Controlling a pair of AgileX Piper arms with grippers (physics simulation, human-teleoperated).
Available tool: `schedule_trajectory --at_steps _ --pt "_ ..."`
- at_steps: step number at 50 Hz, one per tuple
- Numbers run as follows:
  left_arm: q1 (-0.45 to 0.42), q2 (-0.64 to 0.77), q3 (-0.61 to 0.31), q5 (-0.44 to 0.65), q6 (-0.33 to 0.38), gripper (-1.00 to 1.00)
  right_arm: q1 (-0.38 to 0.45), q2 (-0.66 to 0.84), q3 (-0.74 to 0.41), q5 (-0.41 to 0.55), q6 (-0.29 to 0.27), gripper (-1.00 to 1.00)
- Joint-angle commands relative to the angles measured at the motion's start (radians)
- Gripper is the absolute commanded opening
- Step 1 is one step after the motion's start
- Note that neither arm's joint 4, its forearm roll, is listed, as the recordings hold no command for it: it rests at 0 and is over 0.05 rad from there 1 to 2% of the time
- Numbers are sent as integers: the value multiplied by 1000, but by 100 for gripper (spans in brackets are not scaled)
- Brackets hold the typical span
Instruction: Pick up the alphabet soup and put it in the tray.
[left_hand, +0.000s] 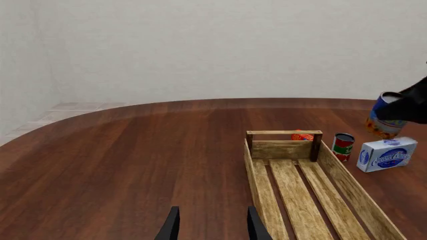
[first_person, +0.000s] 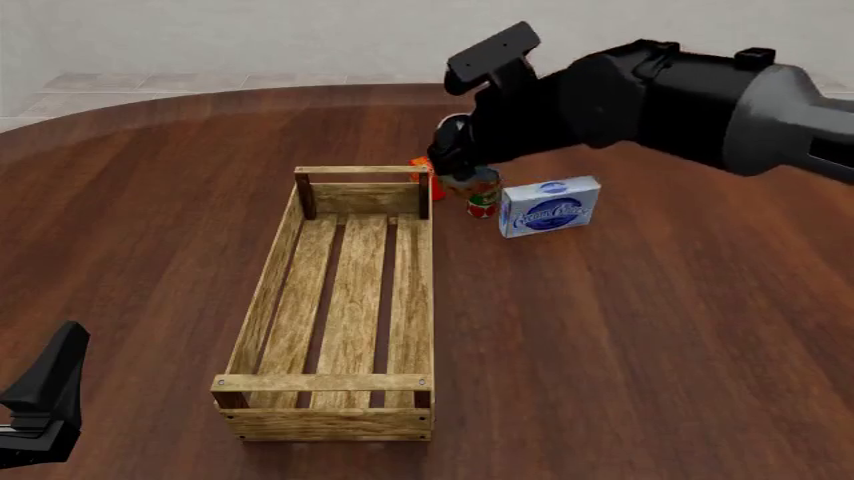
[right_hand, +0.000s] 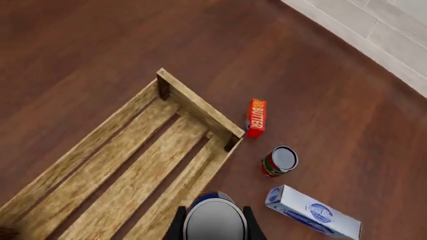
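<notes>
The alphabet soup (left_hand: 385, 118), a can with a blue upper label and an orange lower part, hangs tilted above the table with my right gripper (left_hand: 408, 105) shut on it. In the right wrist view its pale silver top (right_hand: 215, 222) sits between the two fingers, over the long side rail of the tray (right_hand: 197, 106) near its far end. The tray (first_person: 267, 290) is a long light-wood slatted crate with nothing in it. In the front view my right gripper (first_person: 462, 158) hovers just beyond the tray's far right corner and hides most of the can. My left gripper (left_hand: 213, 227) is open, low near the front left of the table.
A red-and-green can (right_hand: 279, 161) stands just right of the tray's far corner, with a blue-white box (first_person: 549, 205) beside it. An orange butter box (right_hand: 256, 117) lies behind the tray's far end. The left gripper (first_person: 47, 395) is well away from the tray.
</notes>
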Motion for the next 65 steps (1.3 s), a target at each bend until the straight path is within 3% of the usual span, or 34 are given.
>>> schedule_trajectory --at_steps 1,22,65 --pt "0 0 0 0 0 100 97 33 -93 30 20 -100" --pt "0 0 0 0 0 100 196 106 -140 20 44 -100" --pt "0 0 0 0 0 100 286 190 -41 -63 86 -100"
